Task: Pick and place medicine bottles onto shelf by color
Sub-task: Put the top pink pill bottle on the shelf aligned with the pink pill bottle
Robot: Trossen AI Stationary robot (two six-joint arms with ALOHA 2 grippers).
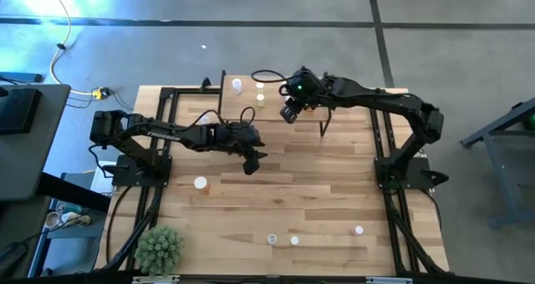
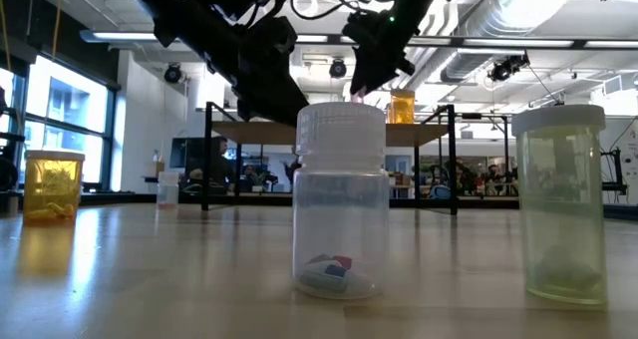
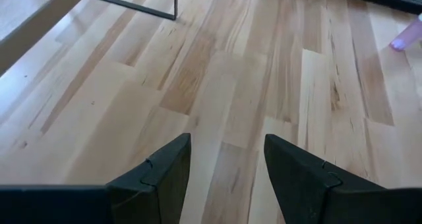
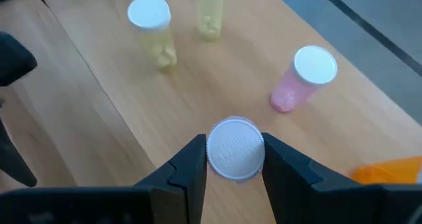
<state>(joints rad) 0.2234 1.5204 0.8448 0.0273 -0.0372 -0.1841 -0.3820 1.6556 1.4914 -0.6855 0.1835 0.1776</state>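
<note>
Right hand [image 4: 234, 159] over the shelf [image 4: 119, 112], fingers clamped on a white-capped bottle [image 4: 235, 149], near a pink bottle [image 4: 303, 79] and two pale yellow bottles [image 4: 153, 29] standing there. Left hand [image 3: 227, 174] above bare worktop [image 3: 217, 72] mid-table, fingers parted, holding nothing.

Looks like a big open lab or industrial workspace: exposed ceiling ducts [image 2: 518, 20], tall windows [image 2: 60, 110], concrete floor [image 1: 251, 50], and a wooden worktop [image 1: 318, 184] with arms bolted on.
</note>
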